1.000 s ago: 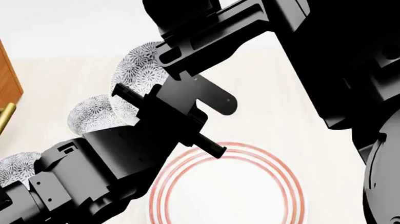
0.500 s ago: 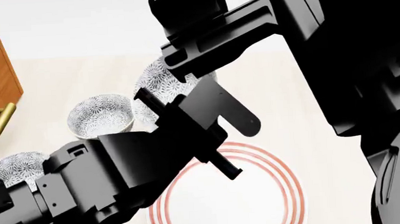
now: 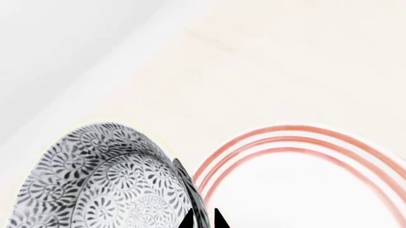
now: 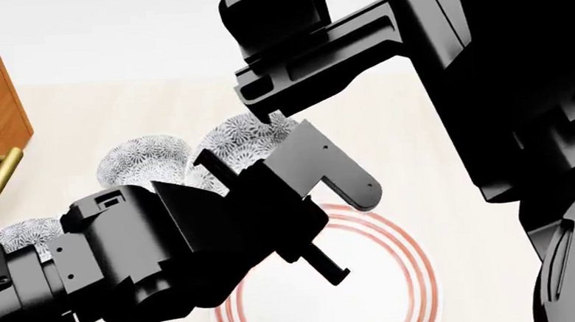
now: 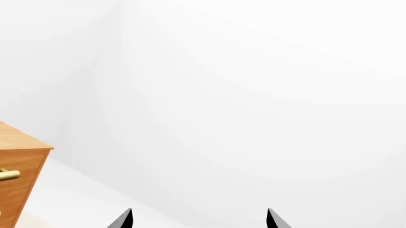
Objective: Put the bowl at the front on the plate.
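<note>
I see my left gripper (image 3: 203,222), jaws clenched on the rim of the grey-blue flower-patterned ceramic bowl (image 3: 108,183), just left of centre, just beside the red-ringed white plate (image 3: 304,185). Right gripper (image 5: 198,219) jaws released.

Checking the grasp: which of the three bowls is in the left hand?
The bowl nearest the plate; its rim sits between the left hand's fingertips. The other two stand apart, leftward.
</note>
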You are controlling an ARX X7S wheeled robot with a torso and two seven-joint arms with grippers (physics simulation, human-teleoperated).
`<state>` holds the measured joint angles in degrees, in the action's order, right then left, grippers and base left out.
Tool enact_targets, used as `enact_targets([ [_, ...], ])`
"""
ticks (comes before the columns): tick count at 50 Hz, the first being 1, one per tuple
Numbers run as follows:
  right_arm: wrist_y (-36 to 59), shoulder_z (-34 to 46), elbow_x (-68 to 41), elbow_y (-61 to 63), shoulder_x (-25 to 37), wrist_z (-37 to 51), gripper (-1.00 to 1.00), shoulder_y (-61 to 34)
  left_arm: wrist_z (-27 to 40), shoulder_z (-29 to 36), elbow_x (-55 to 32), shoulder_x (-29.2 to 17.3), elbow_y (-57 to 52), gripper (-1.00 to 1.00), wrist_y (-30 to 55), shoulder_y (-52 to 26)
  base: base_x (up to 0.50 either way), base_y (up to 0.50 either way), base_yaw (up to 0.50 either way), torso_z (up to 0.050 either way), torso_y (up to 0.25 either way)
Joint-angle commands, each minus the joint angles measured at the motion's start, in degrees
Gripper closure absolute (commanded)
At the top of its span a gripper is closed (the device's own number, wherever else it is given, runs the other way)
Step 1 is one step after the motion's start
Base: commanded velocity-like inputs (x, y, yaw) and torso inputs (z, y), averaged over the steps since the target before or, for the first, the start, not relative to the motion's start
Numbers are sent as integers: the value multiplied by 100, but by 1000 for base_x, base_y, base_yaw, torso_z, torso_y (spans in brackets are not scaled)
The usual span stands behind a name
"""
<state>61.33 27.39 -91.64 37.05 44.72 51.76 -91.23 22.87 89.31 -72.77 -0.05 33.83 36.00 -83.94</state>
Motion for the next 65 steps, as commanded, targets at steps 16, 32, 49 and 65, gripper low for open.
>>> enact_targets([
  [16, -144, 11, 267, 3, 34, -186, -100, 194, -118, 4, -414, 5, -685, 100, 962, -142, 0, 0, 0, 0, 1],
  [32, -167, -10, 194, 32, 90, -128, -100, 159, -212, 3, -533, 5, -1048, 100, 950, -168, 0, 0, 0, 0, 1],
  [49, -213, -19, 140, 119, 197, -16, -100, 272, -313, 36, -949, 5, -1246, 100, 892, -280, 0, 0, 0, 0, 1],
  [65, -292, -42, 147, 169, 262, -9, -100, 377, -323, 34, -960, 5, -1285, 100, 784, -125, 0, 0, 0, 0, 0],
])
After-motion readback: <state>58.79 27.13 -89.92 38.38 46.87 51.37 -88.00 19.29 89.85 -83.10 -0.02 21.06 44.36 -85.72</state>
